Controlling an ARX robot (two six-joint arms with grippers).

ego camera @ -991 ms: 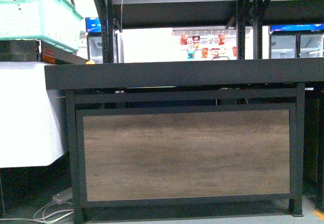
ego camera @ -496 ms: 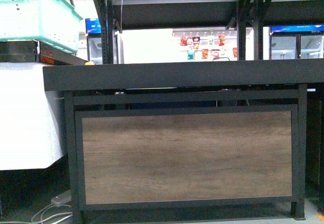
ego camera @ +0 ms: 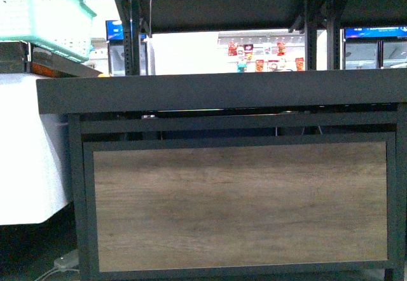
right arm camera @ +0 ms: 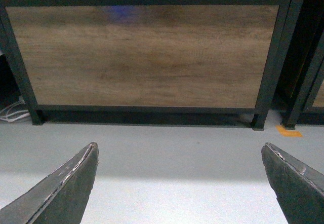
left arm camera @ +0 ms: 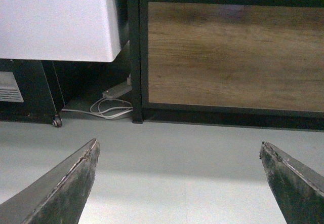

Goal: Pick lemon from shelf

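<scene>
The black shelf (ego camera: 222, 93) is faced squarely by the robot, its middle tray seen edge-on from the front, above the wood-grain panel (ego camera: 241, 205). The lemon is not made out in any view; it is presumably lying on a tray top hidden by that edge-on angle, though this cannot be confirmed. The left gripper (left arm camera: 179, 144) and the right gripper (right arm camera: 179, 146) are both held low over the grey floor (right arm camera: 167, 158), jaws spread wide and nothing between them.

The approach is judged barely begun. For it to be done well, the fruit should first be brought into sight. An arm should then be lifted clear of the tray's front lip before any reach is made, with the jaws wide enough for a round fruit.

Only the front view takes in the trays and the green basket (ego camera: 38, 14). A coiled cable (left arm camera: 109, 110) is shown best by the left wrist view, and an orange floor mark (right arm camera: 288, 131) only by the right
</scene>
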